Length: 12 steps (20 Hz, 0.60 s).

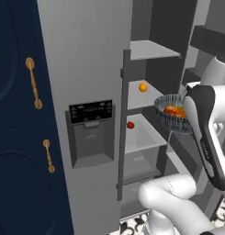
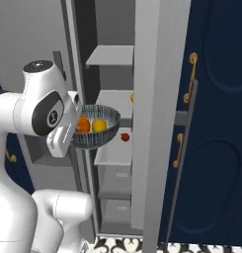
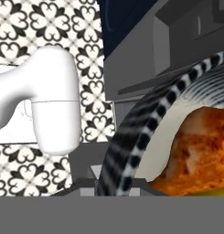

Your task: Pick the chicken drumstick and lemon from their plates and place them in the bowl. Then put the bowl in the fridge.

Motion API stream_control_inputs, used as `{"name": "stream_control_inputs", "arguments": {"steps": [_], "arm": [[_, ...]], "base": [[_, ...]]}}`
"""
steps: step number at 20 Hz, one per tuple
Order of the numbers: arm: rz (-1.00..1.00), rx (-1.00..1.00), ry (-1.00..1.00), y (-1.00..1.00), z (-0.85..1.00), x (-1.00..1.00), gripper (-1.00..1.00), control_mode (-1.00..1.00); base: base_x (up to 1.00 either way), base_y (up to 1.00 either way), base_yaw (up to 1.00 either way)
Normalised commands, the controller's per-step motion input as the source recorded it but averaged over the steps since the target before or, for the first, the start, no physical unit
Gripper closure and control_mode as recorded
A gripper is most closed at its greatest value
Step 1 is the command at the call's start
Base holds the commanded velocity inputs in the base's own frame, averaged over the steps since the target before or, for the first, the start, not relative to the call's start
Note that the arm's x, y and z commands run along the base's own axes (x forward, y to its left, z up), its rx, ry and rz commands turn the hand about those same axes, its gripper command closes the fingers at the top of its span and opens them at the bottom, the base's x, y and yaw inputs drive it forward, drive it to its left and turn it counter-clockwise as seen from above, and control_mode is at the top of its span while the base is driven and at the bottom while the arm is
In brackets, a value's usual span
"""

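The dark speckled bowl (image 2: 95, 134) hangs in the air in front of the open fridge (image 1: 86, 69), level with its middle shelves. My gripper (image 2: 73, 132) is shut on the bowl's near rim. Inside the bowl lie the orange-brown chicken drumstick (image 2: 83, 124) and the yellow lemon (image 2: 99, 125), side by side. In the left base view the bowl (image 1: 170, 117) with the drumstick (image 1: 173, 110) sits just left of my forearm. The hand view looks over the striped bowl rim (image 3: 145, 132) onto the drumstick (image 3: 200, 151). The plates are out of view.
The fridge door (image 2: 157, 99) stands open on the right, the dispenser panel (image 1: 91, 133) on the closed left door. An orange ball (image 1: 143, 87) and a small red ball (image 1: 130, 125) rest on grey fridge shelves (image 1: 146, 137). Navy cabinets (image 1: 17, 114) with gold handles flank the fridge.
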Motion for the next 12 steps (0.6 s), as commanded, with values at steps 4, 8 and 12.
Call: {"name": "stream_control_inputs", "arguments": {"steps": [4, 8, 12], "arm": [[0.00, 0.00, 0.00, 0.00, 0.00, 0.00, 1.00, 1.00], [0.00, 0.00, 0.00, 0.00, 0.00, 0.00, 1.00, 1.00], [0.00, 0.00, 0.00, 0.00, 0.00, 0.00, 1.00, 1.00]], "base": [[0.36, 0.05, 0.12], [0.43, 0.06, 0.12], [0.59, -0.04, 0.05]]}}
